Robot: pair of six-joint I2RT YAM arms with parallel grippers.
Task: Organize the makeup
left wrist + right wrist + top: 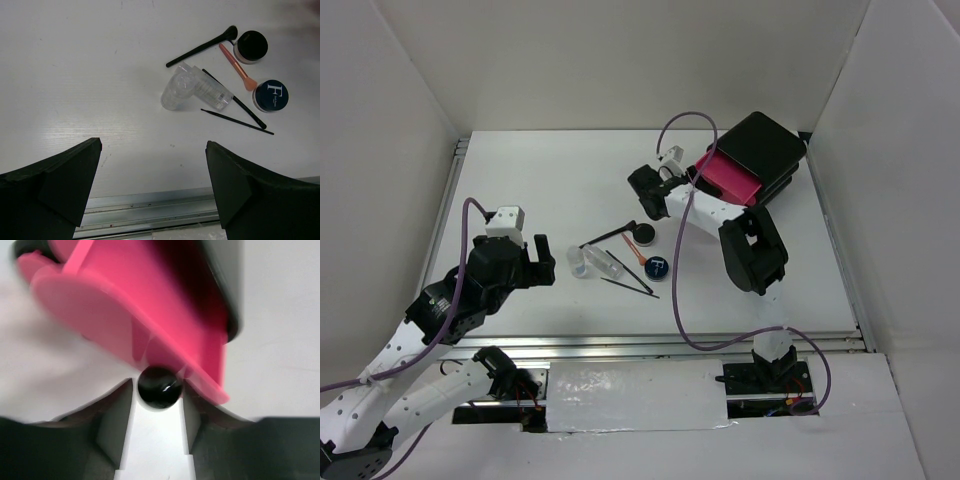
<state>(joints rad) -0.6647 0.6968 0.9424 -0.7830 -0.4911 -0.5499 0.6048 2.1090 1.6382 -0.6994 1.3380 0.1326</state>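
Nearest me, my left pincer (542,268) hung wide open and empty, well to the left of the black box (765,145). Between it and the box, on the table (520,180), the makeup lay in one loose cluster. I counted two clear containers touching each other, a vial (176,92) and a tube (212,92). There were three black sticks: one brush (202,47) and two thin pencils (235,102). There was one orange-tipped stick (235,65). Two round compacts, one black (251,45) and one dark blue (270,95) with a white mark, sat on the box's side of the cluster. Farther on, my right pincer (157,390) gripped the single black knob (157,386) of one pink drawer (730,175), which stood pulled out of the box.
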